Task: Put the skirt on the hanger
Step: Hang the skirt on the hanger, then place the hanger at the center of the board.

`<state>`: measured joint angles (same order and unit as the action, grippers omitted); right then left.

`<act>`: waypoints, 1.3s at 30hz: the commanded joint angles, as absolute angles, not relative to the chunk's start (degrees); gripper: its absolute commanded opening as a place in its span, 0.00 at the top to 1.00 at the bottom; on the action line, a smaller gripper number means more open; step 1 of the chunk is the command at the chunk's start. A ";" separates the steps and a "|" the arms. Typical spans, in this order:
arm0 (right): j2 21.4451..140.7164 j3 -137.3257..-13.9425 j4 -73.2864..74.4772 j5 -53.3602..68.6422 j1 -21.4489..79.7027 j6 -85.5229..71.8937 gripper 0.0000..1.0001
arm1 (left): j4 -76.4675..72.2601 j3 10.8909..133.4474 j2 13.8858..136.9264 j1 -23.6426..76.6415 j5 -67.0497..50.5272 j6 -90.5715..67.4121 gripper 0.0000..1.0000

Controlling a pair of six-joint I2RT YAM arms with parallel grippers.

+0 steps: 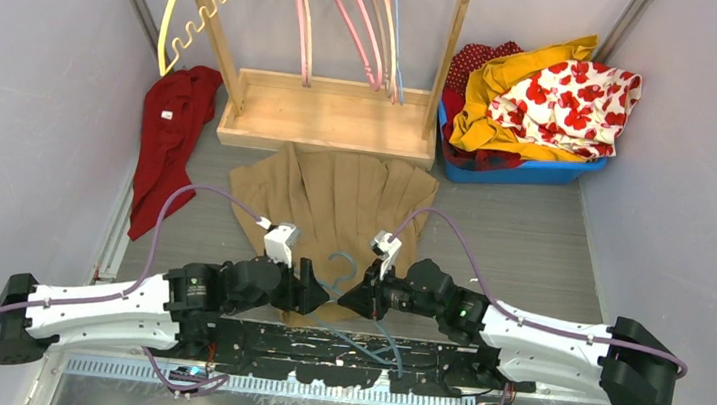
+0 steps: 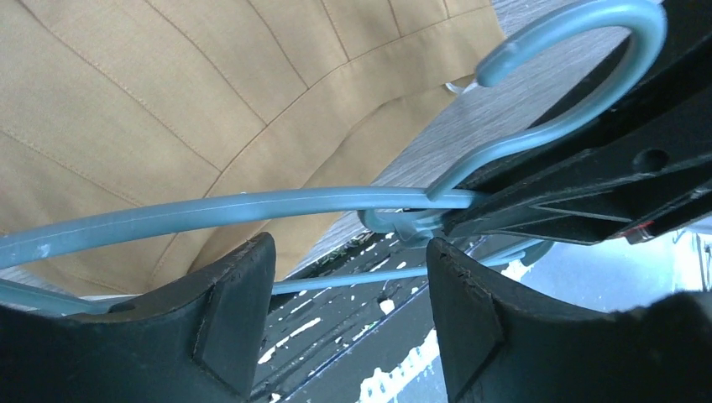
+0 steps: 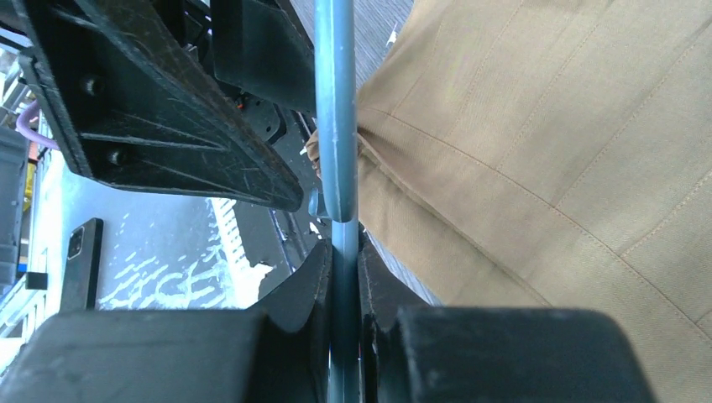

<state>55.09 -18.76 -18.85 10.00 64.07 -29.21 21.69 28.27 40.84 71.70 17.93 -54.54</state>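
1. Grey wood-grain table [image 1: 531,241] carries everything.
2. Light wooden hanger rack [image 1: 328,119] sits at the far side, with pink hangers hanging on it.
3. Tan pleated fabric skirt [image 1: 335,195] is spread flat on the table, touching the rack base. Its near edge reaches under the two grippers. It is not on the hanger.
4. Blue plastic bin [image 1: 519,171] on the right is heaped with clothes.
5. Dark red garment [image 1: 168,142] lies at the left wall.
6. Grey-blue plastic hanger [image 2: 252,204] is over the skirt's near edge, between the arms.
7. Right gripper [image 3: 346,260] has its fingers pinched tight on the hanger bar.
8. Left gripper [image 2: 348,252] has its fingers wide apart and grips nothing. The hanger bar crosses just past the tips.
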 commanded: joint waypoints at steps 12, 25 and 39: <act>66.81 -29.68 -24.18 14.40 64.32 -23.21 0.99 | 26.10 24.88 29.65 71.63 28.65 -60.55 0.41; 74.40 -40.43 -16.99 22.82 60.32 -17.59 0.99 | 33.07 26.38 25.61 71.69 32.95 -61.70 0.45; 80.75 -45.65 -12.49 35.25 51.66 -15.89 0.99 | 36.14 27.54 24.55 71.63 34.25 -61.06 0.47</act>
<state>79.11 -41.32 -11.75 30.79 51.86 -18.00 35.99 24.95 24.14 71.70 31.97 -61.45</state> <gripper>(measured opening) 0.168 0.532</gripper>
